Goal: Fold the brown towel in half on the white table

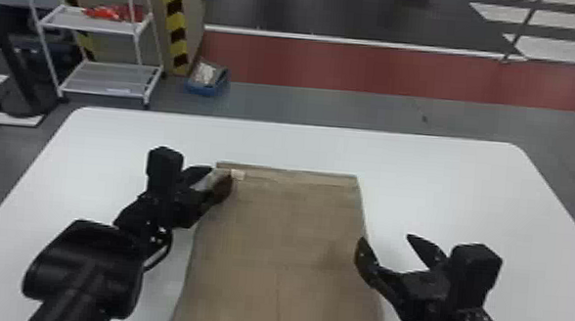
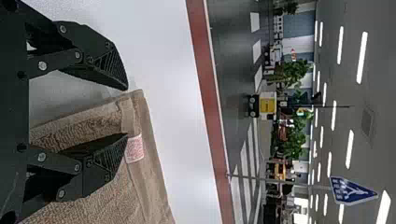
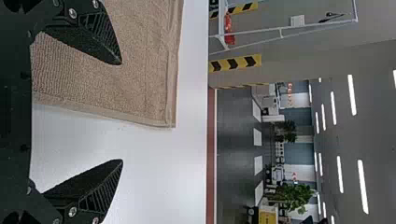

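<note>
grey floor, a red strip and a white rack with a red thing on its upper shelf sit beyond the white table. a blue bin stands on the floor near the rack, beside a pillar with yellow and black stripes.

the brown towel lies flat in the middle of the table, its far edge fairly straight, its near part running out at the bottom of the head view. a small pale tag shows by its far left corner.

the left gripper is at that corner, its fingers parted (one over the cloth near the tag, the other just beside the corner). the right gripper is by the towel's right edge, fingers wide apart with nothing held, one over the cloth and the other over bare white tabletop.
</note>
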